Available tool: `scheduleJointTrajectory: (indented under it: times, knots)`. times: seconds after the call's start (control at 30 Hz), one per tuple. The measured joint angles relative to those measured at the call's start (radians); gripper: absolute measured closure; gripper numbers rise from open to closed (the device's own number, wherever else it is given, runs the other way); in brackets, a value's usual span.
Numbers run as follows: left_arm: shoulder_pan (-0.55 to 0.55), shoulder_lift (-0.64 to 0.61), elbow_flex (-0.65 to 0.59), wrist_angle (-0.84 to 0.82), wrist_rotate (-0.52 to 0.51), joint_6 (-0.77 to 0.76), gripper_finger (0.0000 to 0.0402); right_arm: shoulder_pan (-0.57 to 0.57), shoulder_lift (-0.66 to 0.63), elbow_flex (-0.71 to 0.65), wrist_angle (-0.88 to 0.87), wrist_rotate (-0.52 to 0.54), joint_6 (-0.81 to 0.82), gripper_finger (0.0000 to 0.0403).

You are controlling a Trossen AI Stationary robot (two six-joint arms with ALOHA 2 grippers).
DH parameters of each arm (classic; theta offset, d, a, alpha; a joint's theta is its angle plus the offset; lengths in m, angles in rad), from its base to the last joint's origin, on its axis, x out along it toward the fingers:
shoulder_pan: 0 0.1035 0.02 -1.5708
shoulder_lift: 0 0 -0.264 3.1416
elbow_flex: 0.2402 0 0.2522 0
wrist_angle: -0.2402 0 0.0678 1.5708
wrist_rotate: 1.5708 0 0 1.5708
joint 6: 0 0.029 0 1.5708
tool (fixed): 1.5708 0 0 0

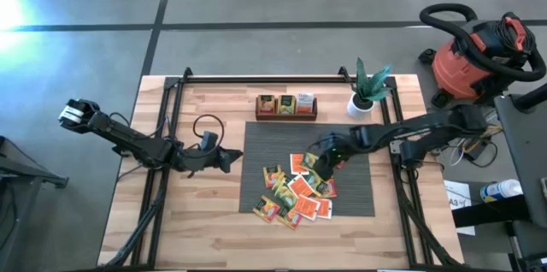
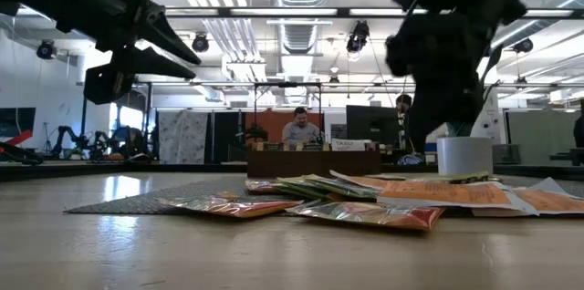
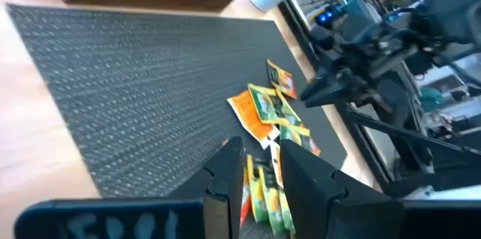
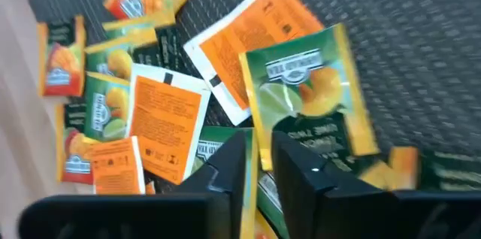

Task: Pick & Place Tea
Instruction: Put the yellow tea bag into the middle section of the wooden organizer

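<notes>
The pick step was in hand: the right hand (image 1: 327,162) hung over the tea (image 1: 295,191) heaped on the grey mat (image 1: 359,195), fingers (image 4: 225,167) a narrow slit apart astride a green sachet (image 4: 312,100), apparently not yet gripping. Next, I judge, closing and lifting. The left hand (image 1: 229,159) waited beside the mat, slightly parted, empty.

- Two robot arms reach over the table: one left gripper (image 1: 229,159) and one right gripper (image 1: 326,168).
- One grey mat (image 1: 256,148) lies on the table.
- About fifteen tea bags (image 1: 295,192) lie in one heap on the mat. They overlap, so the exact count is hard to tell.
- One brown wooden tray (image 1: 286,115) sits behind the mat, with three tea bags standing in it.
- One white pot with a green plant (image 1: 366,92).
- One red vacuum cleaner (image 1: 475,54) on the floor.
</notes>
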Motion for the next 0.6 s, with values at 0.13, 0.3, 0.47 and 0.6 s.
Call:
scheduleJointTrajectory:
  times: [0.13,0.3,0.47,0.6]
  knots:
    - [0.000,0.032,0.000,0.058,0.005,0.000,0.0317,0.000,0.084,0.023,0.002,-0.016,0.001,0.0297]
    - [0.000,0.087,0.000,0.123,0.006,-0.006,0.0317,-0.012,0.121,0.023,-0.003,-0.016,0.061,0.0258]
    - [0.000,0.143,0.000,0.155,0.016,-0.031,0.0317,-0.012,0.096,0.023,-0.006,-0.004,0.083,0.0229]
    - [0.000,0.193,0.000,0.199,0.027,-0.033,0.0317,-0.019,0.085,0.023,-0.058,0.070,0.125,0.0214]
